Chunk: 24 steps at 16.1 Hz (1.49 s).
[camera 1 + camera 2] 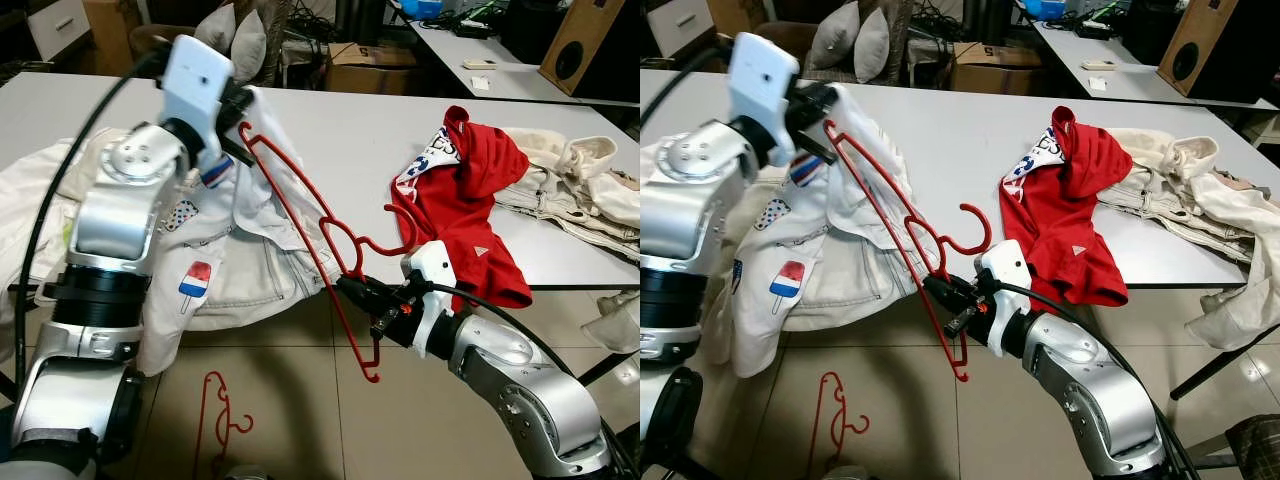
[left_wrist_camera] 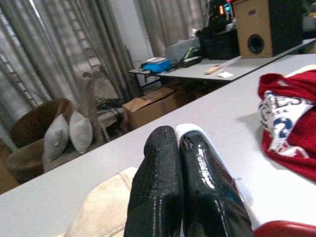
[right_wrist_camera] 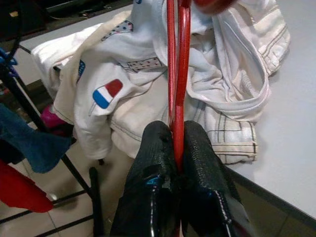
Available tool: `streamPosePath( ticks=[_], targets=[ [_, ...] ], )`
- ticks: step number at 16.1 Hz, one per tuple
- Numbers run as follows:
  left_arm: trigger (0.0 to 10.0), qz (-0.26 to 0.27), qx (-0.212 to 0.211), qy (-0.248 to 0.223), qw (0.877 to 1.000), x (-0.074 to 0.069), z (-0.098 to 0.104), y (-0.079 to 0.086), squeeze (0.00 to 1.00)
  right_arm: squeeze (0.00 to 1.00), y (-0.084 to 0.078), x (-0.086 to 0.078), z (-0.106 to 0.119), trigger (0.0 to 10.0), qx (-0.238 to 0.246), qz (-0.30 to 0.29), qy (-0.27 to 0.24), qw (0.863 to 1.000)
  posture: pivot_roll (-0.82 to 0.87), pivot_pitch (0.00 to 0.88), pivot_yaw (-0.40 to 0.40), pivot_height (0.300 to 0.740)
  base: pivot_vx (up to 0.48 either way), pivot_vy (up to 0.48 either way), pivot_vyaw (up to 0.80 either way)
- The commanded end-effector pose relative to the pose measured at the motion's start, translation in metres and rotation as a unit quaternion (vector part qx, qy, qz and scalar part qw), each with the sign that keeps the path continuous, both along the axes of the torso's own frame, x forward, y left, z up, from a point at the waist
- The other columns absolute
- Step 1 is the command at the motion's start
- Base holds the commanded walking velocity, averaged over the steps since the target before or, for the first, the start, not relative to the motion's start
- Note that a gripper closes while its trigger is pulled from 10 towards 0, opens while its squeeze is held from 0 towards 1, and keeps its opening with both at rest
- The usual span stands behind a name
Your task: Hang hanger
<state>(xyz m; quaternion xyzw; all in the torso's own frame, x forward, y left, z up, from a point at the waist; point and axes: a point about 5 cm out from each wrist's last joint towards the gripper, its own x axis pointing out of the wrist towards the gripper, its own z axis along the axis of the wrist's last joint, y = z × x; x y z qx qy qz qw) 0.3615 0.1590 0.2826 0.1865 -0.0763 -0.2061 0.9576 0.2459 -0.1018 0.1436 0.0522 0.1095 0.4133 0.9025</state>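
A: While the right claw [image 1: 352, 284] is pinching the thin red plastic hanger [image 1: 300, 215] with both fingers closed on its wire near the neck, the left claw [image 1: 236, 105] is holding the cream-white denim jacket with the ice-lolly patch [image 1: 215, 250]. Its fingers are pressed together on the cloth near the collar.

B: So how far is the task going, in your opinion?

A: I think it is only in the middle. One shoulder of the hanger is going up toward the jacket collar by the left claw, but I cannot tell if it is really inside. The hook is pointing free above the right claw. The jacket is hanging half over the edge of the white worktop [image 1: 350, 130]. Dressing the hanger is not finished, and the hanging itself is not yet begun.

B: Any containers there?

A: Just a brown cardboard box [image 1: 370, 55] behind the worktop; what is inside I cannot see. Also a second red hanger [image 1: 220, 415] is lying on the tiled floor, and a red hooded sweatshirt [image 1: 460, 200] is lying on the worktop.
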Motion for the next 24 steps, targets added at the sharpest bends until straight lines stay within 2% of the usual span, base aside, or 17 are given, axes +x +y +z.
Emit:
streamPosePath(
  ticks=[1, 4, 6, 9, 10, 13, 15, 16, 17, 18, 20, 21, 24],
  targets=[
    [0.0, -0.023, 0.006, -0.003, 1.000, -0.004, 0.002, -0.010, 0.00, 0.00, -0.002, 0.005, 0.002, 10.0, -0.009, -0.012, -0.008, 1.000, 0.10, 0.000, -0.071, 0.740, 0.000, 0.000, 0.00],
    [0.0, -0.033, 0.008, -0.011, 0.999, -0.008, 0.008, -0.014, 0.00, 0.00, -0.006, 0.016, -0.004, 10.0, -0.018, -0.066, 0.013, 0.998, 0.10, 0.000, -0.075, 0.740, 0.000, 0.000, 0.00],
    [0.0, -0.030, 0.011, -0.014, 0.999, -0.009, 0.011, -0.011, 0.00, 0.00, -0.006, 0.018, -0.004, 10.0, -0.008, -0.076, 0.020, 0.997, 0.11, 0.000, -0.076, 0.740, 0.000, 0.000, 0.00],
    [0.0, -0.029, 0.010, -0.022, 0.999, -0.014, 0.018, -0.010, 0.00, 0.00, -0.012, 0.022, -0.013, 10.0, 0.000, -0.118, 0.061, 0.991, 0.11, 0.000, -0.078, 0.740, 0.000, 0.000, 0.00],
    [0.0, -0.025, 0.010, -0.025, 0.999, -0.014, 0.020, -0.009, 0.00, 0.00, -0.012, 0.022, -0.015, 10.0, 0.004, -0.123, 0.073, 0.990, 0.11, 0.000, -0.078, 0.740, 0.000, 0.000, 0.00],
    [0.0, 0.017, 0.022, -0.027, 0.999, -0.007, 0.019, 0.004, 0.00, 0.00, -0.005, 0.013, -0.010, 10.0, 0.039, -0.079, 0.073, 0.993, 0.11, 0.000, -0.078, 0.740, 0.000, 0.000, 0.00],
    [0.0, 0.009, 0.021, -0.026, 0.999, -0.008, 0.020, 0.003, 0.00, 0.00, -0.007, 0.012, -0.012, 10.0, 0.039, -0.086, 0.081, 0.992, 0.11, 0.000, -0.076, 0.740, 0.000, 0.000, 0.00],
    [0.0, -0.004, 0.021, -0.024, 0.999, -0.010, 0.020, -0.001, 0.00, 0.00, -0.009, 0.013, -0.017, 10.0, 0.024, -0.096, 0.090, 0.991, 0.11, 0.000, -0.075, 0.740, 0.000, 0.000, 0.00],
    [0.0, -0.001, 0.024, -0.025, 0.999, -0.009, 0.020, -0.001, 0.00, 0.00, -0.009, 0.013, -0.017, 10.0, 0.013, -0.090, 0.082, 0.993, 0.11, 0.000, -0.075, 0.740, 0.000, 0.000, 0.00],
    [0.0, 0.014, 0.037, -0.027, 0.999, -0.007, 0.018, 0.004, 0.00, 0.00, -0.007, 0.012, -0.007, 10.0, 0.023, -0.072, 0.050, 0.996, 0.11, 0.000, -0.075, 0.740, 0.000, 0.000, 0.00],
    [0.0, 0.014, 0.047, -0.014, 0.999, -0.004, 0.012, 0.005, 0.00, 0.00, 0.001, 0.004, 0.016, 10.0, 0.073, -0.012, -0.009, 0.997, 0.11, 0.000, -0.076, 0.740, 0.000, 0.000, 0.00],
    [0.0, 0.018, 0.054, -0.007, 0.998, -0.002, 0.007, 0.005, 0.00, 0.00, 0.003, -0.001, 0.024, 10.0, 0.088, 0.016, -0.024, 0.996, 0.10, 0.000, -0.075, 0.740, 0.000, 0.000, 0.00],
    [0.0, 0.027, 0.063, 0.000, 0.998, 0.000, 0.000, 0.008, 0.00, 0.00, 0.000, -0.001, 0.024, 10.0, 0.078, 0.015, -0.027, 0.996, 0.10, 0.000, -0.078, 0.740, 0.000, 0.000, 0.00]
  ],
)
